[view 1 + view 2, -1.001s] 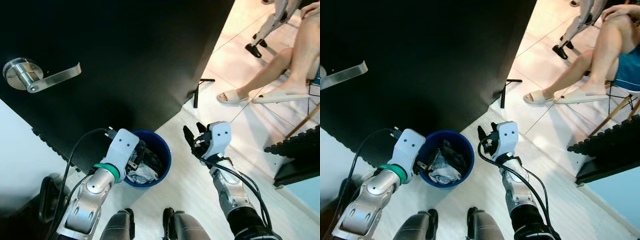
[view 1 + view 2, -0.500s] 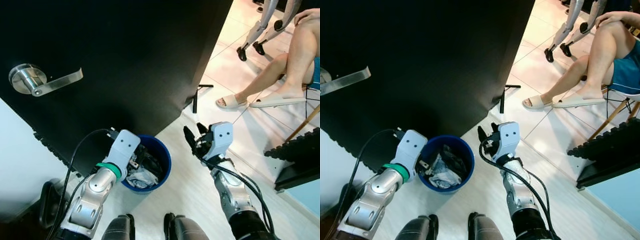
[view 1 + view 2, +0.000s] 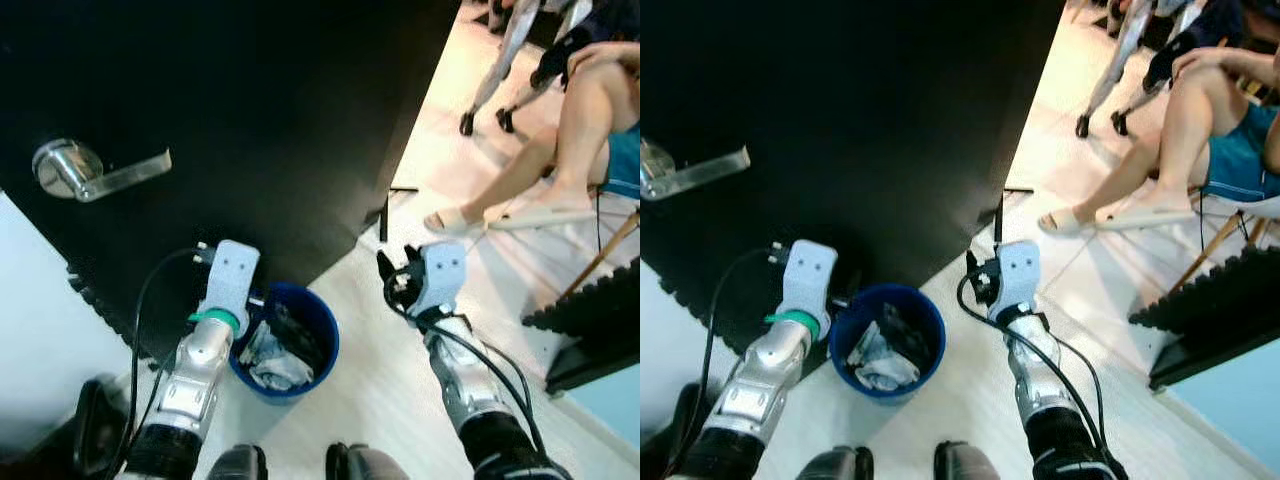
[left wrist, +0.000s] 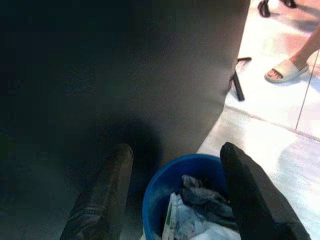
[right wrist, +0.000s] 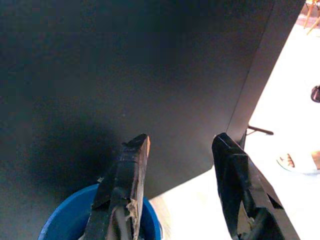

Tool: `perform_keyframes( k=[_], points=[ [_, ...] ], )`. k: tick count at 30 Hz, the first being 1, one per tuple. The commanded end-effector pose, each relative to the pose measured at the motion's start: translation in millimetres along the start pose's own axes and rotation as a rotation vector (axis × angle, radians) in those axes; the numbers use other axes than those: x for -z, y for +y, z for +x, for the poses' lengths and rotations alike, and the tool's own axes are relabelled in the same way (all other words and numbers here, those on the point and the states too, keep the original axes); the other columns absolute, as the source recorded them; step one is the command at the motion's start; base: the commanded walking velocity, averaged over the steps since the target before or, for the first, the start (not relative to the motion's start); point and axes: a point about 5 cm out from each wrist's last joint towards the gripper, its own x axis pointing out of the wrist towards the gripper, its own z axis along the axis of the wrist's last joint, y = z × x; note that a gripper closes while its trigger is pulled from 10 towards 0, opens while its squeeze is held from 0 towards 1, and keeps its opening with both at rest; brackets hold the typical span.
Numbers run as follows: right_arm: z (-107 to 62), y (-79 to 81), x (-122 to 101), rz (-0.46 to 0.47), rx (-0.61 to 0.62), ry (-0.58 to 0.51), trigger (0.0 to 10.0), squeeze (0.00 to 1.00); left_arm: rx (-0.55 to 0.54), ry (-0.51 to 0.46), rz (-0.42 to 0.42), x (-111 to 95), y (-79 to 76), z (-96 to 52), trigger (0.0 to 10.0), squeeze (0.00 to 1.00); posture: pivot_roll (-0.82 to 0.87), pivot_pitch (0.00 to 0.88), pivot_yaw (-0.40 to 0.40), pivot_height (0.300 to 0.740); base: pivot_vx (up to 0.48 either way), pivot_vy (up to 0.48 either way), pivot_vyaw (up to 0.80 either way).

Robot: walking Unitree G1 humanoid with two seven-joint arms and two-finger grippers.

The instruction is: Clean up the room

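Done: round blue plastic bin [image 3: 290,340] holds crumpled rubbish – near the black door [image 3: 250,120].
Left gripper [image 4: 175,190]: open, empty, over bin.
Right gripper [image 5: 180,185]: open, empty.
Left to do: can't tell – maybe more.

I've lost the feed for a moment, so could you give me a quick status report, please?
Left gripper open at blue bin rim. Right gripper open, empty. Bin holds crumpled trash. Black door close ahead; seated person beyond.
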Motion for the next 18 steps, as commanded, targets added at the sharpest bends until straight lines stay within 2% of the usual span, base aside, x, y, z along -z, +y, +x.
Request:
perform_keyframes(
  k=[1,18],
  points=[
    [-4.0,-3.2,4.9,0.005,0.020,0.017,10.0,0.00,0.003,0.002,-0.005,0.8,-1.9,1.1,10.0,0.00,0.01,0.000,0.010,0.734,0.000,0.000,0.00],
    [-4.0,-0.9,8.3,0.003,0.031,0.025,10.0,0.00,-0.011,-0.020,-0.006,2.8,-3.7,7.8,10.0,0.00,0.01,0.000,0.012,0.734,-0.308,0.000,0.00]
  ],
)
